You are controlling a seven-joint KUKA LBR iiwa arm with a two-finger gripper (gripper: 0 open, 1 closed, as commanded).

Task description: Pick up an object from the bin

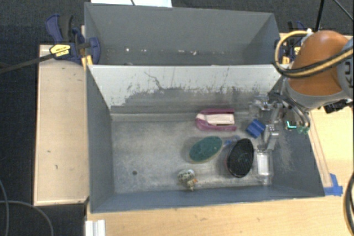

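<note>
The gripper (264,162) hangs low at the right of the grey bin (144,146), just beside a black oval disc (240,158), flat and faintly speckled; open or clenched, I cannot tell

Arm (326,63) is cut off at right edge; blue item (254,129) is partly hidden by gripper (263,167); lower-centre lump (187,177) is unidentified.

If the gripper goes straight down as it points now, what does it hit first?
Probably the small pale translucent piece right of the black oval object, or the grey metal bin's floor beside it; depth unclear under the gripper.
</note>
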